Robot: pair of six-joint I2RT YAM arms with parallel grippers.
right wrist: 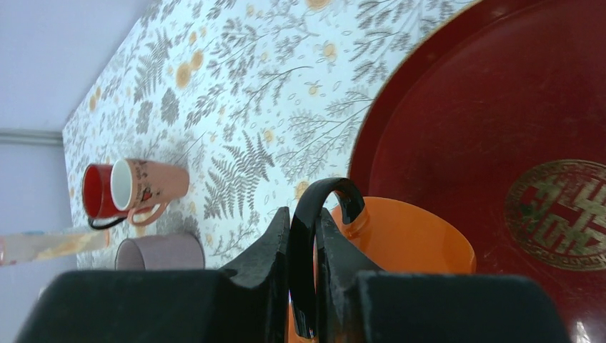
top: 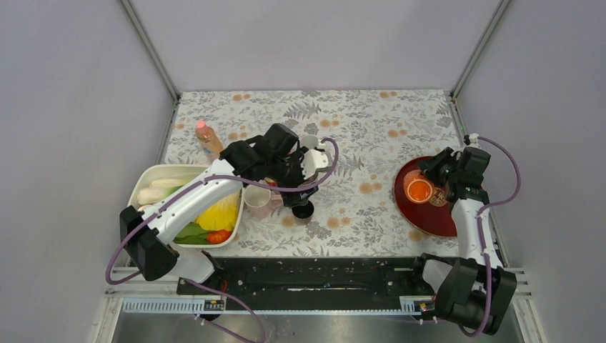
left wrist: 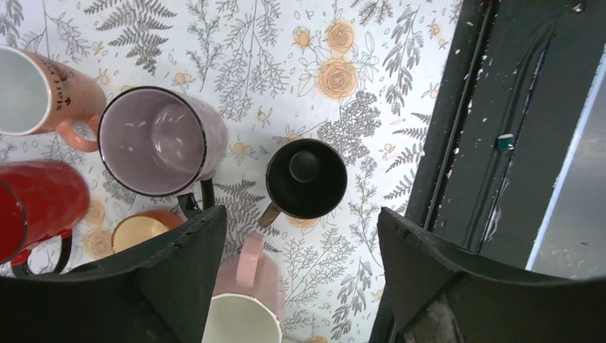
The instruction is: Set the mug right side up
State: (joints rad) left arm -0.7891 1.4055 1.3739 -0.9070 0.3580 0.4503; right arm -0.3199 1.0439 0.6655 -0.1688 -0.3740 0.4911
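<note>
My right gripper is clamped on the thin black loop handle of the orange mug, low centre of the wrist view. The mug is held above the glossy red lacquer tray, at the right of the overhead view, base apparently up, so I judge the turn still to be done. Next I must keep hold of the mug and turn it over. My left gripper hangs spread wide, grasping nothing, above a matte black mug on the fern-print tablecloth.
</note>
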